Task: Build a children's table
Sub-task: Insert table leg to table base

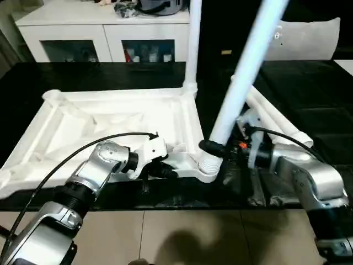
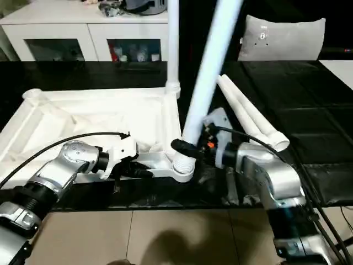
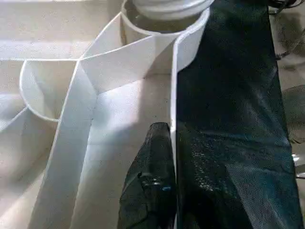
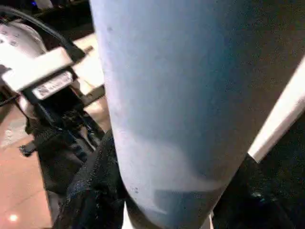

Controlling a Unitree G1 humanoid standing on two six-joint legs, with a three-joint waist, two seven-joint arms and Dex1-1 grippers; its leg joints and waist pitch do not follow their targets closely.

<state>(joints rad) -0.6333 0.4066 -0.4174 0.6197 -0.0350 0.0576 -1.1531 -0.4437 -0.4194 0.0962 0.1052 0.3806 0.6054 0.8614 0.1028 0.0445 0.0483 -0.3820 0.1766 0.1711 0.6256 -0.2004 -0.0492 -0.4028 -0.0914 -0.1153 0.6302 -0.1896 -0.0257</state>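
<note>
With our left gripper (image 1: 165, 170) jaws pinching the rim of the upturned table top (image 1: 110, 124) beside its near corner socket (image 1: 208, 164), our right gripper (image 1: 220, 149) clasps a leaning leg (image 1: 245, 72) there, which next needs straightening and seating.

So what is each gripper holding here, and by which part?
The right gripper grips the tilted leg near its lower end, just above the corner socket. The left gripper is pinched on the table top's near rim.
</note>
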